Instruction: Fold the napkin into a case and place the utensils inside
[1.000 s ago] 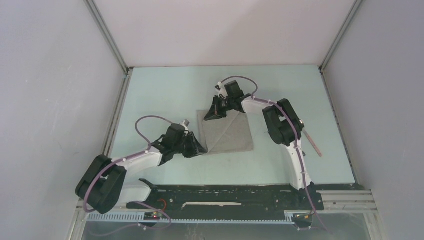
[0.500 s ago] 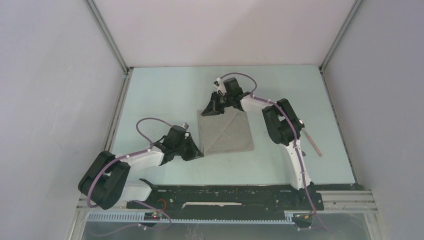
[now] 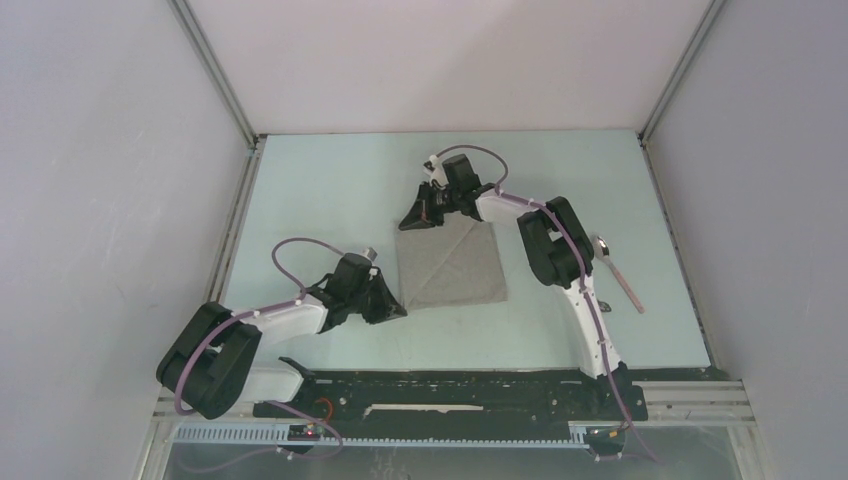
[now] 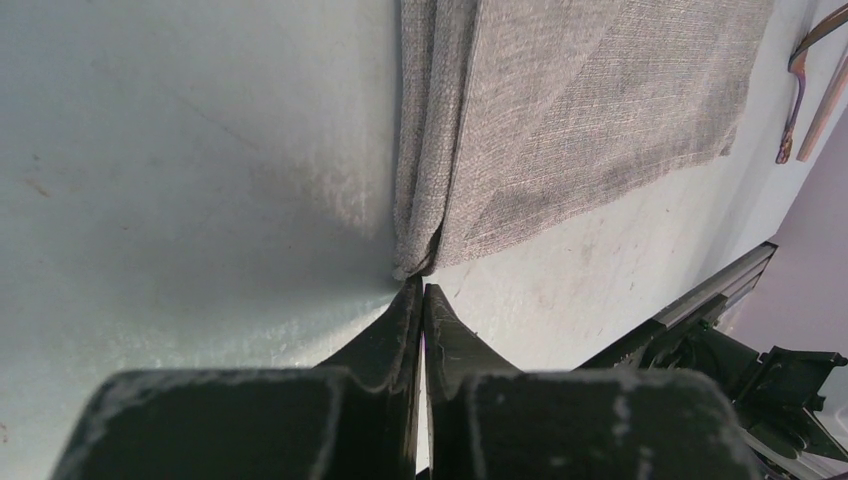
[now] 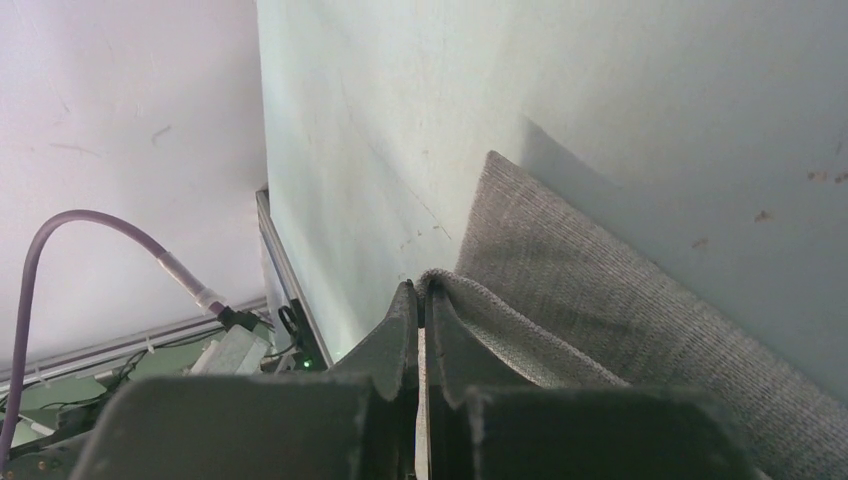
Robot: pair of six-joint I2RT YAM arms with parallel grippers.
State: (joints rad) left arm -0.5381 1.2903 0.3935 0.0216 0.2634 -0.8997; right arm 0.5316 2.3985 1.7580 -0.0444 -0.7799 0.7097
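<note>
The grey-beige napkin (image 3: 455, 265) lies flat mid-table, with a diagonal fold line across it. My left gripper (image 3: 398, 310) is at its near-left corner. In the left wrist view its jaws (image 4: 421, 287) are shut, with the bunched corner of the napkin (image 4: 600, 100) pinched at their tips. My right gripper (image 3: 407, 224) is at the far-left corner, shut (image 5: 419, 290) on the napkin's edge (image 5: 600, 290), which drapes over one fingertip. The utensils (image 3: 618, 275) lie to the right of the right arm; a spoon bowl and a pinkish handle show. Two handles (image 4: 810, 100) appear in the left wrist view. No case is in view.
The enclosure's white walls and metal frame posts (image 3: 235, 200) border the pale table (image 3: 330, 190) on the left, back and right. The black base rail (image 3: 450, 385) runs along the near edge. The right arm's elbow (image 3: 550, 245) stands between napkin and utensils.
My left gripper has closed on the napkin's near-left corner and moved slightly toward the near edge. The right gripper has shifted left and away with its corner, and its arm has uncovered the spoon bowl.
</note>
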